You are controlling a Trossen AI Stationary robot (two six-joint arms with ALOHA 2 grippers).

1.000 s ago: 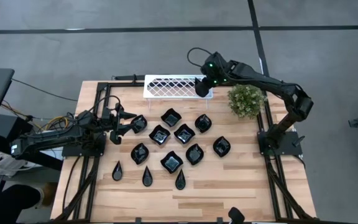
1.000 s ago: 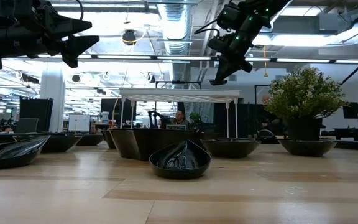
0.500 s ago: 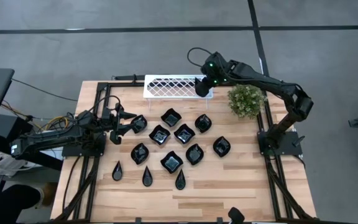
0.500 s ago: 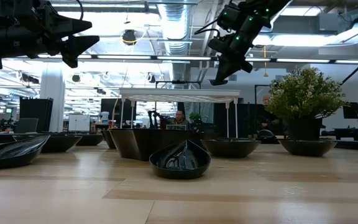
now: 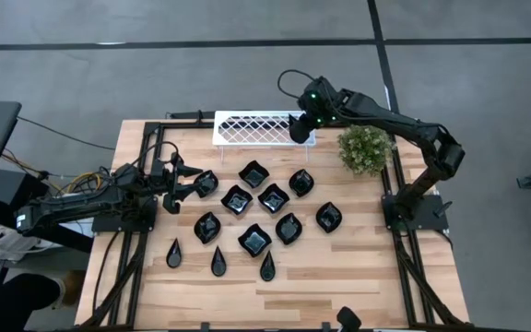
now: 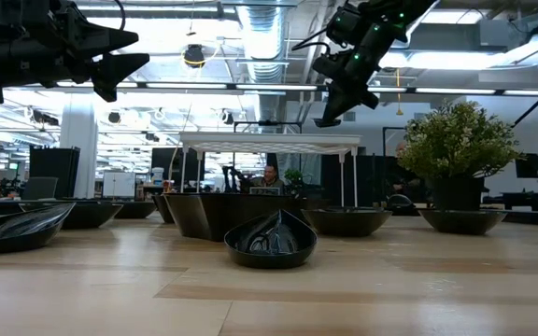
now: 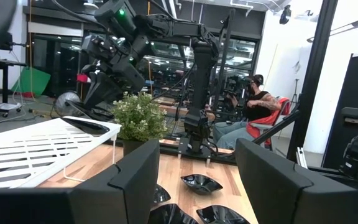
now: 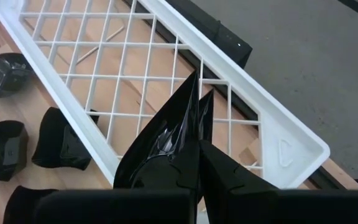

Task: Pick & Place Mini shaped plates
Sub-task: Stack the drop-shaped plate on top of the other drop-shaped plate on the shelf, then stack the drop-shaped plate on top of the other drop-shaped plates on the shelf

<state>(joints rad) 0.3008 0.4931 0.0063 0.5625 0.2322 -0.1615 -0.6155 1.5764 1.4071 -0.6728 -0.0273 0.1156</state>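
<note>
Over the right end of the white tray (image 5: 258, 128), the right gripper (image 5: 300, 129) hangs at the end of an arm that reaches in from the table's right edge, bent at the elbow and stretched across the far side past the potted plant (image 5: 365, 148). Its fingers are clenched on a slim black dish (image 8: 166, 140), a glossy teardrop whose narrow tip points out over the tray's lattice. In the low view this gripper (image 6: 330, 112) is angled downward, above the tray, which stands on thin legs.

At the table's left side the left gripper (image 5: 185, 184) is raised, its arm lying low and nearly level from the left edge, and its jaws stand released with nothing between them; its own dark fingers (image 7: 135, 177) frame the wrist view.

On the pale wooden table (image 5: 358, 277) lie the other black plates (image 5: 273, 197): shiny wavy-edged squares and leaf shapes in loose rows, with three slim teardrops (image 5: 218, 263) nearest the front edge. The tray is a rigid white grid of diamond-shaped openings with a raised rim.
</note>
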